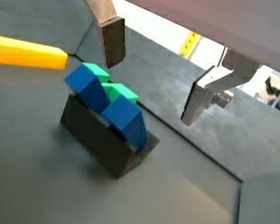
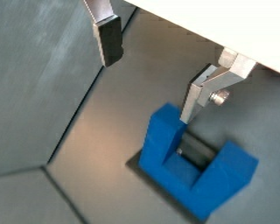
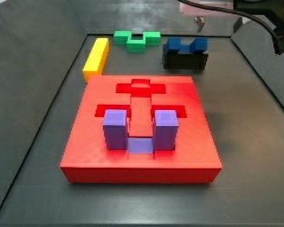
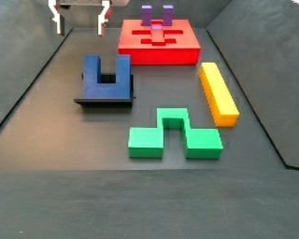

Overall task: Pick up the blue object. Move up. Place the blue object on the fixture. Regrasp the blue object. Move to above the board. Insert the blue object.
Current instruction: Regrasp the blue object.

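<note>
Nearest us in a side view sits the green block [image 4: 175, 133], then the yellow bar [image 4: 219, 91]. We find the blue object [image 4: 106, 77] resting on the fixture [image 4: 105, 99], prongs pointing away. Beyond, our gripper [image 4: 81, 21] hovers, jaws wide apart, holding nothing. Farthest lies the board [image 4: 159, 44].

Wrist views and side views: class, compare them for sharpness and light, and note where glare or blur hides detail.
In both wrist views the gripper fingers are soft-edged and a bright washed-out band crosses behind them; the blue object looks flat, with little shading. In both side views focus is crisper: the board shows clear recess edges, the fixture casts a faint shadow, and lighting is even.
</note>
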### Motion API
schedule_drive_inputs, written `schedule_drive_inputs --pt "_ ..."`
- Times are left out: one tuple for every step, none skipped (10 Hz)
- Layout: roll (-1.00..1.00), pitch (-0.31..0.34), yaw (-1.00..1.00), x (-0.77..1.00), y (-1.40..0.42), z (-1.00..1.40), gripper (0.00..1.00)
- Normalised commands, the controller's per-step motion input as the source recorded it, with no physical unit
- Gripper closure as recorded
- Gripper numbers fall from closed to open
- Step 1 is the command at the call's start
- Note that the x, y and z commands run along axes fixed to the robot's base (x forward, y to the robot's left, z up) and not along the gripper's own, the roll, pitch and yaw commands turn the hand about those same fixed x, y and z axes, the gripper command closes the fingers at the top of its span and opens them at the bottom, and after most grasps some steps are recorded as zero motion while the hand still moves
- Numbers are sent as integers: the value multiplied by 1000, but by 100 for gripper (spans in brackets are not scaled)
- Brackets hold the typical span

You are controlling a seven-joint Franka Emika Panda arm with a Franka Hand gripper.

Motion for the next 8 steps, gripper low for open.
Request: schedule_drive_inputs --pt "937 89 463 306 71 -86 0" --pt "863 11 560 234 0 -203 0" --pt "600 0 557 189 0 -194 0" --pt "491 0 511 211 0 -197 0" --pt "214 20 411 286 0 -131 0" --pt "17 0 369 277 0 -163 0" --pt "0 0 294 274 0 -203 0" --pt "0 0 251 246 0 -266 0"
